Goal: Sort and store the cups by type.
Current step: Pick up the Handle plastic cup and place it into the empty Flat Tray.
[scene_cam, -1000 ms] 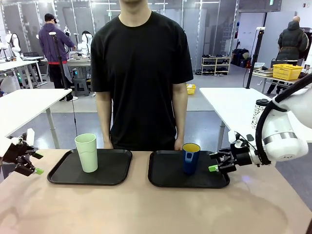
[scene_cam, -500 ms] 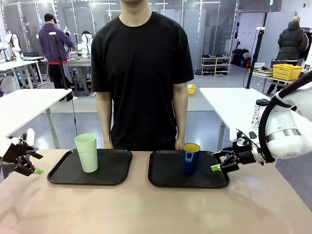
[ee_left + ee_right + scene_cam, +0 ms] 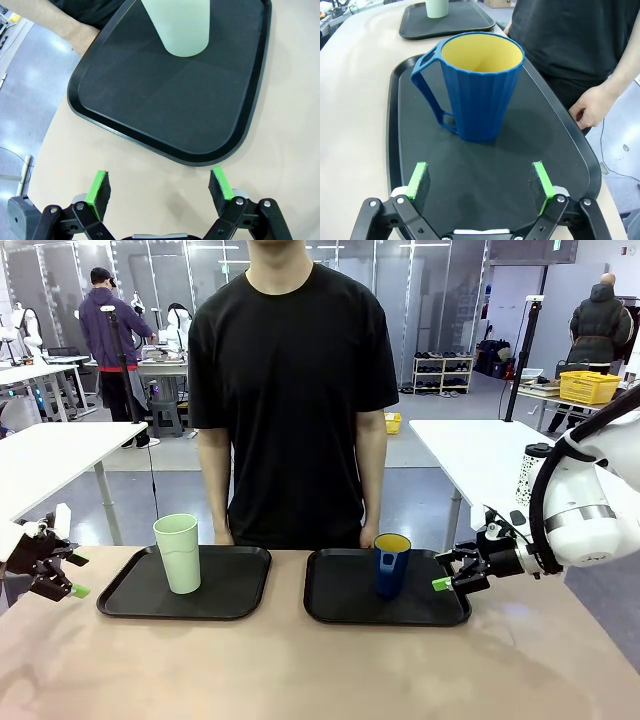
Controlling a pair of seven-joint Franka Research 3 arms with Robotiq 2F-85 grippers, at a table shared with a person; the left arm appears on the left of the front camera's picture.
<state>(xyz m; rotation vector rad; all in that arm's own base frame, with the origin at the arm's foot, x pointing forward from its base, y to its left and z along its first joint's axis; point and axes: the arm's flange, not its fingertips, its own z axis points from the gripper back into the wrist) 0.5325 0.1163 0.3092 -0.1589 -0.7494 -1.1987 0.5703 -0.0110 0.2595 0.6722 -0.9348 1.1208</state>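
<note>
Near table strip bare, open passage. Gap between left tray and right tray unobstructed. Green tumbler and blue cup stand upright as obstacles. Person's hand beside right tray's far edge.

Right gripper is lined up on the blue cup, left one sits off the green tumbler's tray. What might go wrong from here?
1. The blue cup has its handle jutting to one side; the open right gripper may catch it and tip or spin the cup.
2. The person's hand rests by the tray's rim, close to the approach.
3. The green tumbler is tall and narrow; a nudge from the open left gripper may topple it.
</note>
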